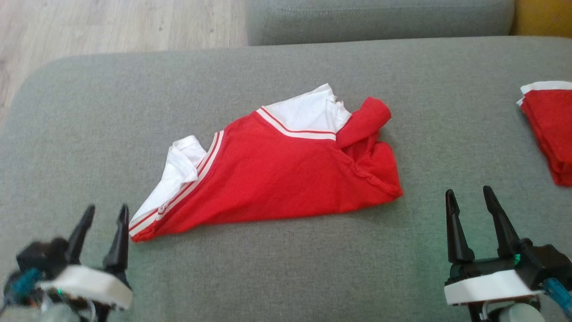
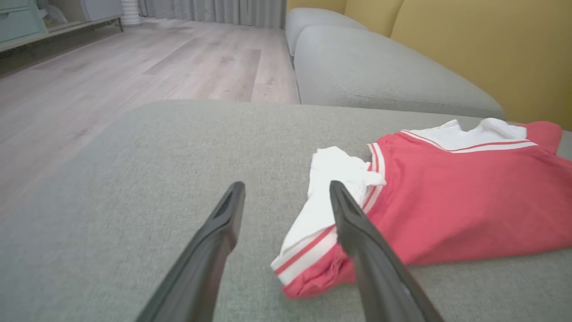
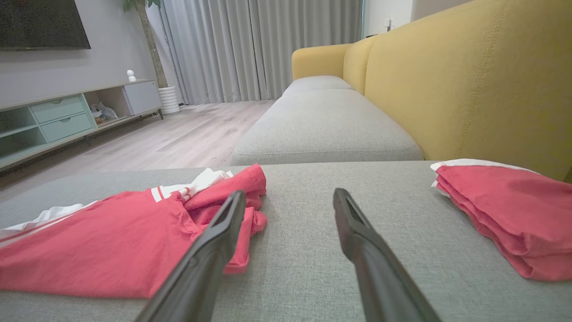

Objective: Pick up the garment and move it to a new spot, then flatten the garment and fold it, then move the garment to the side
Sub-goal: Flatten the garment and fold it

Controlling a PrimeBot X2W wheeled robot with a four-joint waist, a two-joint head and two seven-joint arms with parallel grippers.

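A red garment [image 1: 277, 174] with white sleeves and striped trim lies rumpled and partly doubled over in the middle of the grey sofa cushion [image 1: 277, 273]. In the left wrist view the garment [image 2: 464, 201] spreads to the right, its white sleeve end beside my right finger. My left gripper [image 1: 105, 214] stands open just left of the garment's lower left corner, holding nothing. Over bare cushion my right gripper [image 1: 469, 197] is open, a little right of the garment's near right corner [image 3: 134, 241].
A second, folded red garment [image 1: 552, 129] lies at the cushion's right edge, also seen as a folded red garment [image 3: 509, 214]. Another grey cushion [image 1: 380, 20] lies beyond, with a yellow sofa back [image 3: 469, 89] to the right. Wooden floor [image 1: 111, 27] borders the cushion's far left.
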